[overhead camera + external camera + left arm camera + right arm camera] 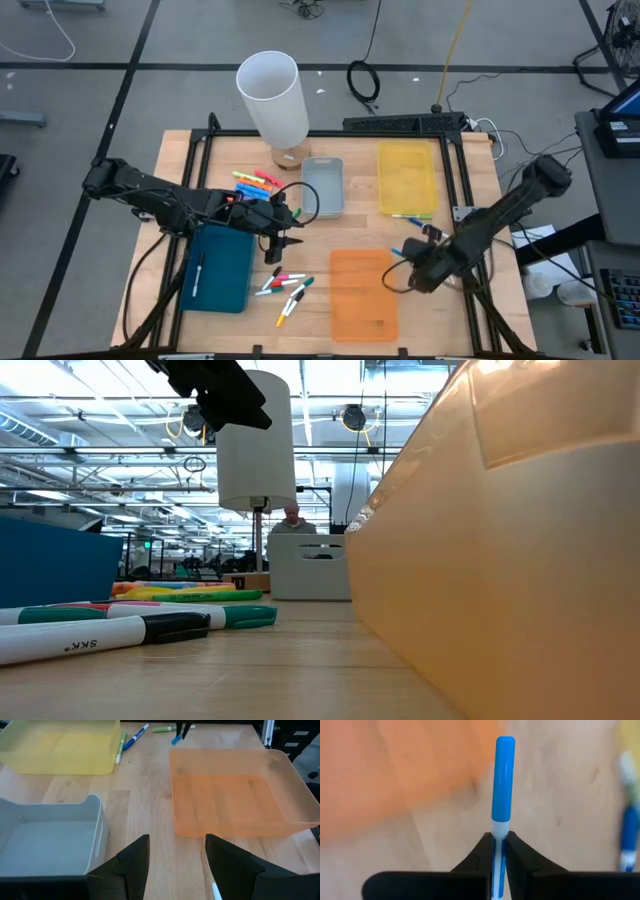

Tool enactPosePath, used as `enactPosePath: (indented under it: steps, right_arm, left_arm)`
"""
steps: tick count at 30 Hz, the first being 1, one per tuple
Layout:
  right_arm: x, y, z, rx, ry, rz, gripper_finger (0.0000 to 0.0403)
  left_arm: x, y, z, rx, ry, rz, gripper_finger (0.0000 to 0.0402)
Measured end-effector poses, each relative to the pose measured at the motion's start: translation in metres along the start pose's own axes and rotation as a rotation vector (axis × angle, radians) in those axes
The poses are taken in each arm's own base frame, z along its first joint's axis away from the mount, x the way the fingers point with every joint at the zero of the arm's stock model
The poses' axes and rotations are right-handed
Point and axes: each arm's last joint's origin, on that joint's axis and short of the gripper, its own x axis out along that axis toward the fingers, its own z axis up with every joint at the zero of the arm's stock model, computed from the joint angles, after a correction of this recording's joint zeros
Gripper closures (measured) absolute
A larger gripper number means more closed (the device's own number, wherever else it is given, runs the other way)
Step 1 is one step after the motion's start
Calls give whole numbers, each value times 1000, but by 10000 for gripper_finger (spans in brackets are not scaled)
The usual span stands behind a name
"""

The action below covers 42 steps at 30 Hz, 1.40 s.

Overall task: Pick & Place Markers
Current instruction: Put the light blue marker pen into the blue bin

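My right gripper [404, 252] is shut on a marker with a blue cap [503, 780] beside the orange tray's [362, 295] far right corner; it also shows in the left wrist view [176, 740]. My left gripper [285, 237] is open and empty, above the table between the teal tray [220, 268] and the grey tray [323, 186]; its fingers show wide apart [177, 862]. Several markers [286, 285] lie on the wood near it, and more neon ones [256, 181] lie farther back. Two others [411, 216] lie by the yellow tray [407, 177]. My right gripper pinches the marker's white-and-blue body [499, 836] between its two fingers, just behind the blue cap. The marker runs along the fingers, and its capped end sticks out ahead of them. It is clear of the table.
A tall white cylinder [272, 97] stands at the table's far edge, left of the grey tray. The orange tray's wall [500, 560] fills the right of the low view, with markers [120, 622] lying on the wood to its left. A thin white marker [197, 268] lies in the teal tray.
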Motion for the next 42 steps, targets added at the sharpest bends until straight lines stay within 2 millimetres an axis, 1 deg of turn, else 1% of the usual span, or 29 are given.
enactPosePath:
  steps: [5,8,11,15,17,19,24,27,31,34,37,42]
  right_arm:
    - [-25,-11,6,9,-217,43,389]
    - [-37,-15,13,-18,-368,44,388]
    - [-45,-12,22,-53,-546,20,388]
    - [-47,-2,38,-137,-746,28,389]
    - [-47,3,48,-169,-857,47,389]
    - [-46,5,54,-189,-965,58,389]
    - [-38,1,62,-237,-1182,147,389]
    - [-31,-4,64,-252,-1246,200,389]
    - [-24,-8,67,-255,-1241,217,389]
    - [-21,-6,70,-268,-1245,241,389]
    - [-18,-4,72,-284,-1259,269,389]
    - [-15,-3,74,-291,-1264,254,389]
  left_arm:
    - [0,0,0,0,-3,1,204]
    - [0,0,2,5,-18,7,204]
    - [0,-1,7,21,-74,2,204]
    - [2,-3,21,33,-220,-8,204]
    - [10,-4,26,24,-290,9,204]
    - [22,-5,30,26,-357,9,204]
    - [53,-11,31,109,-481,-3,204]
    - [66,-12,30,123,-532,-3,204]
    - [81,-13,26,107,-579,-7,204]
    - [90,-14,28,104,-583,-7,204]
    - [98,-14,37,93,-593,-5,204]
    - [113,-15,56,80,-578,0,204]
